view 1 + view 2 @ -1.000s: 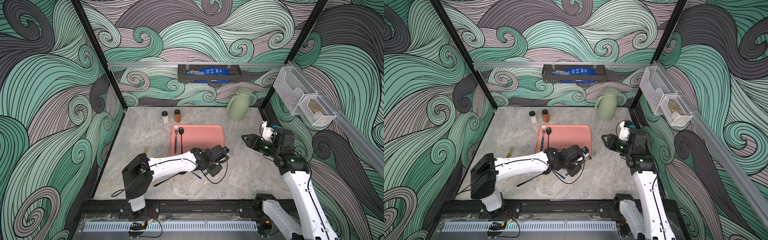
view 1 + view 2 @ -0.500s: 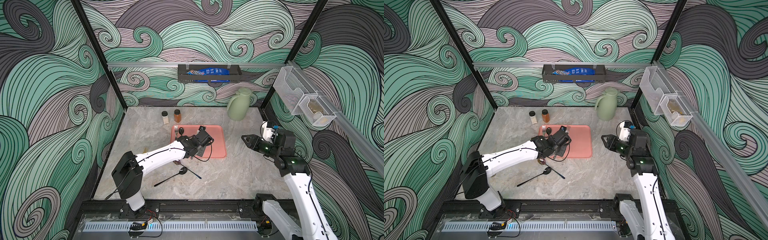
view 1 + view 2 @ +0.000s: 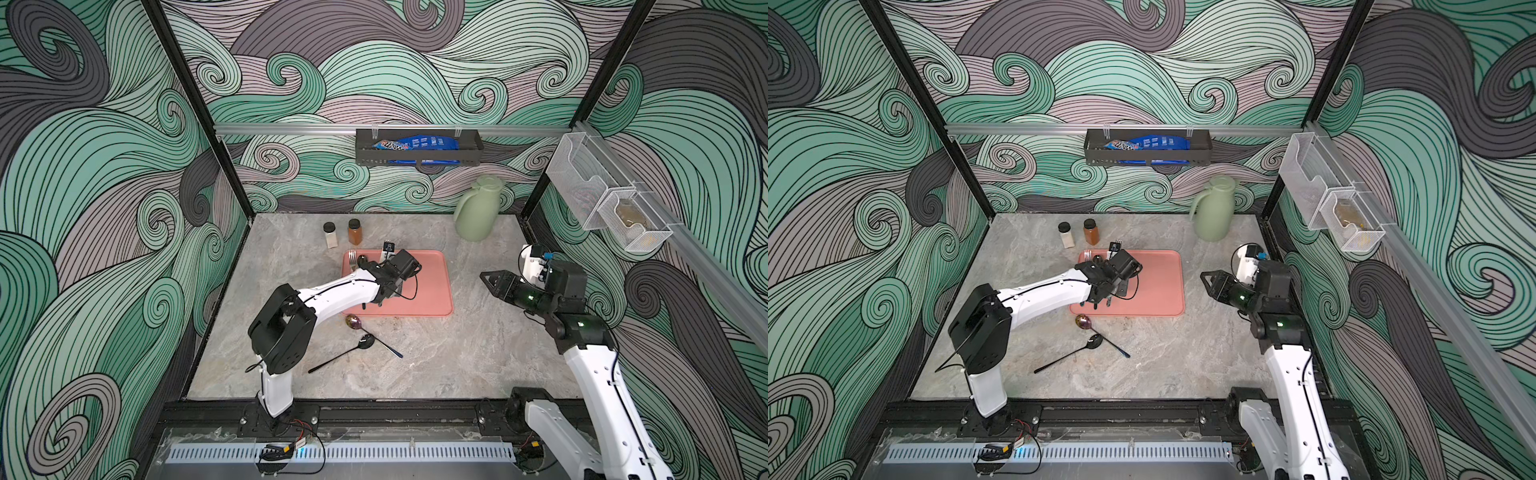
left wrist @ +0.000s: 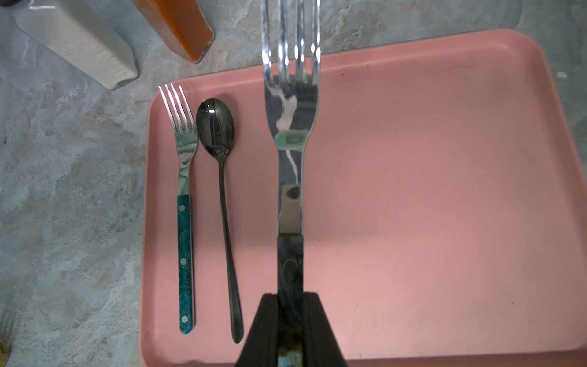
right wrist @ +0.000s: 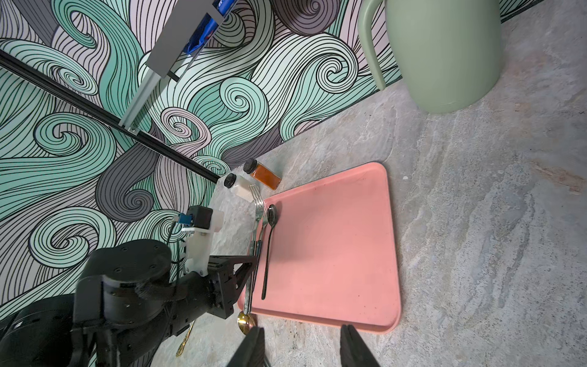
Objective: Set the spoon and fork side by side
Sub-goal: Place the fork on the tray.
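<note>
Two fingers of the left gripper [image 4: 290,300] are clenched on the tail of a fork [image 4: 290,127]. Gripping at the handle end leaves the tines sticking out toward the far side, clear of the fingers, so the fork can go down flat. It hangs over the tray [image 4: 444,190]; its height above the surface can't be told.

Just left of it, a teal fork [image 4: 184,254] and a black spoon [image 4: 216,127] lie side by side along the tray's left edge, heads far, close but not touching. That pair looks done. The held fork runs parallel to them, with a gap to the black spoon, so it probably starts a second pair, and it needs room for a spoon beside it.

Candidate partners are the loose spoons [image 3: 363,341], two of them overlapping on the table [image 3: 457,353] just near the tray's near-left corner. They will need separating before a clean pick.

The right gripper [image 5: 303,341] has its jaws apart and empty. It sits right of the tray, well apart from the cutlery, pointing left, likely parked out of the left arm's way.

Bottles [image 4: 79,41] stand just beyond the tray's far-left corner, close to the tines, so there is a snag risk if the fork slides farther.
</note>
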{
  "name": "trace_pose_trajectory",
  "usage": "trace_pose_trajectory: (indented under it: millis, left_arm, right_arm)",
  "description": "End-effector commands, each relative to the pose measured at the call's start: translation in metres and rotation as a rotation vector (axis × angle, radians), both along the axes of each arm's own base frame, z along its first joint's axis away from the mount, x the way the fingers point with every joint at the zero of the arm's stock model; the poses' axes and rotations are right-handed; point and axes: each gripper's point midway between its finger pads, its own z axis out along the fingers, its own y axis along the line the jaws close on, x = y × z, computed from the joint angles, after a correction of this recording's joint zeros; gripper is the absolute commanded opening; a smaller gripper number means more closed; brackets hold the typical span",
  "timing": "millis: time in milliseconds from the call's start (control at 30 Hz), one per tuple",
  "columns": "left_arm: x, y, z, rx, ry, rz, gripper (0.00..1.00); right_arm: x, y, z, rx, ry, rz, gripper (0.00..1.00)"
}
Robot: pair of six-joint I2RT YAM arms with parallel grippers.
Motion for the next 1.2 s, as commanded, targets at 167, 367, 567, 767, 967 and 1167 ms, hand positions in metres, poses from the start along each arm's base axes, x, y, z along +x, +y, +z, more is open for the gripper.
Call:
trace_pose_trajectory:
  millis: [167,367,567,767,967,1167]
  left_arm:
    - [0.035,-0.002,-0.011,-0.103,-0.026,0.141,0.00]
    - [0.043,-0.006,-0.028,-0.078,0.013,0.141,0.00]
    - [0.044,-0.015,-0.048,-0.073,0.075,0.129,0.00]
    - [0.042,-0.016,-0.062,-0.064,0.105,0.122,0.00]
    - [0.038,-0.013,-0.071,-0.052,0.124,0.118,0.00]
    - [0.040,-0.010,-0.076,-0.051,0.131,0.125,0.00]
  right_arm:
    - [0.000,0.002,0.001,0.010,-0.025,0.011,0.44]
    - [0.001,0.003,-0.002,0.018,-0.022,0.019,0.44]
    - [0.001,0.002,-0.002,0.014,-0.031,0.015,0.44]
    - [0.002,0.004,-0.004,0.020,-0.032,0.024,0.44]
    - [0.001,0.005,-0.003,0.022,-0.038,0.030,0.44]
    - [0.001,0.006,-0.003,0.026,-0.036,0.034,0.44]
